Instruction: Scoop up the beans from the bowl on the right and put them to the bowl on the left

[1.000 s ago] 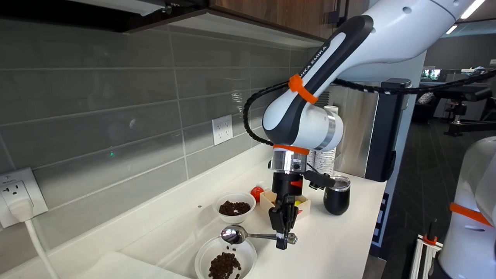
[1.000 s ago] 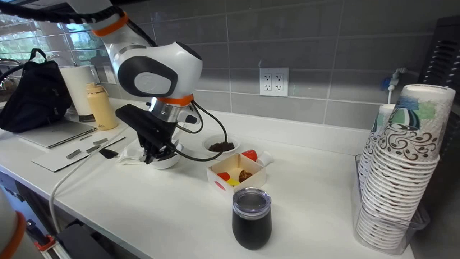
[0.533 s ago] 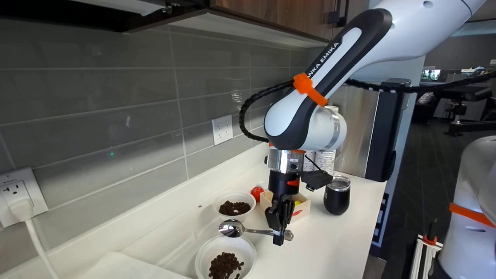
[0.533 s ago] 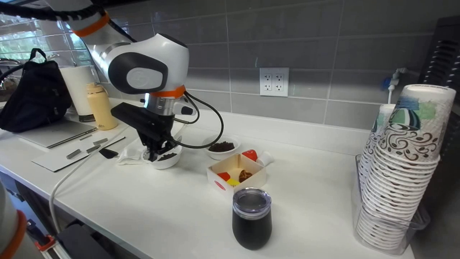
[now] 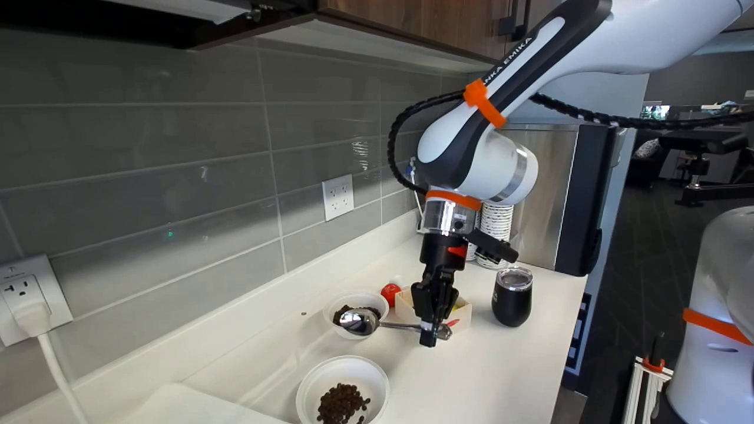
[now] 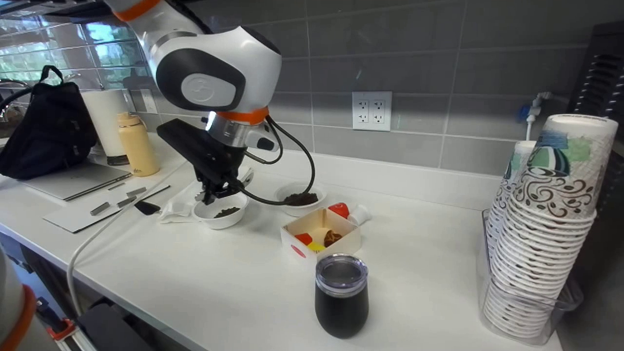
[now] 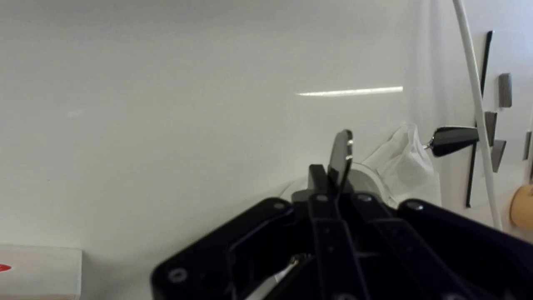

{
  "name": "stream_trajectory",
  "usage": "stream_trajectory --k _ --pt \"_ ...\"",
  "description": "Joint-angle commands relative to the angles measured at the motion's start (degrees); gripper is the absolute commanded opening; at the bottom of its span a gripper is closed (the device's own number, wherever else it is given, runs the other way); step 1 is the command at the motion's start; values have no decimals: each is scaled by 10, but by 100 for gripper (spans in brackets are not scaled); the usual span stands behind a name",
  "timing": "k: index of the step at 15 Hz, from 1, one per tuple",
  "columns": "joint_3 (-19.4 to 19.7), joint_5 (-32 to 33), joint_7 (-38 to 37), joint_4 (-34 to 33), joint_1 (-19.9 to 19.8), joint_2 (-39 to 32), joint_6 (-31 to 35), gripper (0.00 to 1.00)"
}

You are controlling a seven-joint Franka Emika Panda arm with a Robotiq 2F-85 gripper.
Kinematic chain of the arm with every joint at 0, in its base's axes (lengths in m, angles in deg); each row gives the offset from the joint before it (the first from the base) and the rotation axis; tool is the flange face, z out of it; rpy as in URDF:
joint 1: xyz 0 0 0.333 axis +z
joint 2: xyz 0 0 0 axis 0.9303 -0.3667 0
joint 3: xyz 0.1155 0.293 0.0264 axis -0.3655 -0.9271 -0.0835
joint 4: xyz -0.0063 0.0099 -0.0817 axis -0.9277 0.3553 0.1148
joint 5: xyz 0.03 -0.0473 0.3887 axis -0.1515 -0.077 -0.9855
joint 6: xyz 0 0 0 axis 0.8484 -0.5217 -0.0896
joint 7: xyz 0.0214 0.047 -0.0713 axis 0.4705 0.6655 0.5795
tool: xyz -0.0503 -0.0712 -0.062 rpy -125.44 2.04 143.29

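Spoon (image 5: pixel 362 323) is pinched by the gripper (image 5: pixel 432 332) near its handle's end, likely so it can reach beans (image 5: pixel 341 403) in either bowl (image 5: pixel 347 369) without the gripper dipping in.

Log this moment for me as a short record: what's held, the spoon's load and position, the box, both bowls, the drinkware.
gripper: jaws shut on the spoon, by its handle
spoon load: nothing visible on the side shown
box: open, with a red piece, yellow piece and brown piece inside
bowl nearer the box: white, holding dark beans
other bowl: white, also holding dark beans
spoon position: in the air, touching neither bowl
tumbler: black, lidded, upright
paper cups: stacked
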Motion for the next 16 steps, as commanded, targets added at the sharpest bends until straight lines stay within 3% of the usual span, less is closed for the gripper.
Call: stream_trajectory --k 1,11,16 --pt "15 -22 -9 -11 -13 4 12 1" --pt "17 -107 -5 -78 -28 -139 100 1" --pt "8 -138 -12 -134 -45 -212 106 1"
